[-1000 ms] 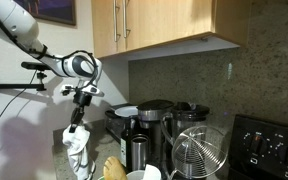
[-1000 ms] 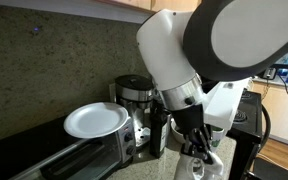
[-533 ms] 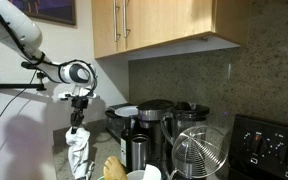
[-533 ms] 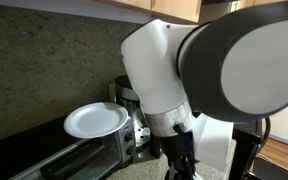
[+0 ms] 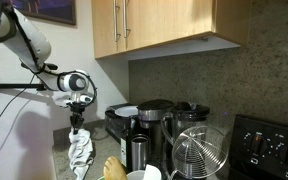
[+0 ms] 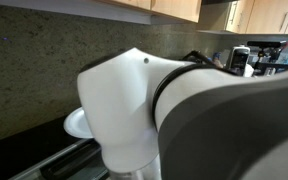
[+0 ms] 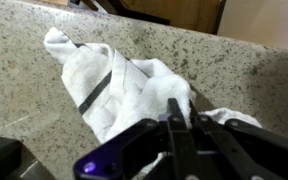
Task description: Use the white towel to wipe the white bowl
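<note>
a: gripper (image 5: pixel 76 126) state?
b: clamped on the white towel (image 5: pixel 81 150). in the wrist view the fingers (image 7: pixel 174 118) pinch a bunched fold of cloth, jaws nearly together with only fabric between them

a: towel position?
b: in an exterior view it hangs from the gripper in a crumpled column, toward the left of the picture. cannot tell whether its lower end touches the surface. in the wrist view the towel (image 7: pixel 119 85) spreads below the gripper (image 7: pixel 179 108) over the speckled granite counter (image 7: pixel 239 70), with a dark stripe (image 7: pixel 94 92) across one fold

a: bowl?
b: white bowl (image 5: pixel 142 175) at the bottom edge of an exterior view, only its rim shows. near the towel but apart from it. a yellowish object (image 5: pixel 112 168) sits between them, too blurred to identify

a: surroundings?
b: behind the bowl a black coffee maker (image 5: pixel 156 118), a wire basket (image 5: pixel 199 152) beside it, wooden cabinets (image 5: pixel 159 25) above. in an exterior view the arm's white casing (image 6: pixel 154 110) blocks most of the picture; a white plate (image 6: pixel 72 122) on a toaster oven (image 6: pixel 29 160) shows at its left
</note>
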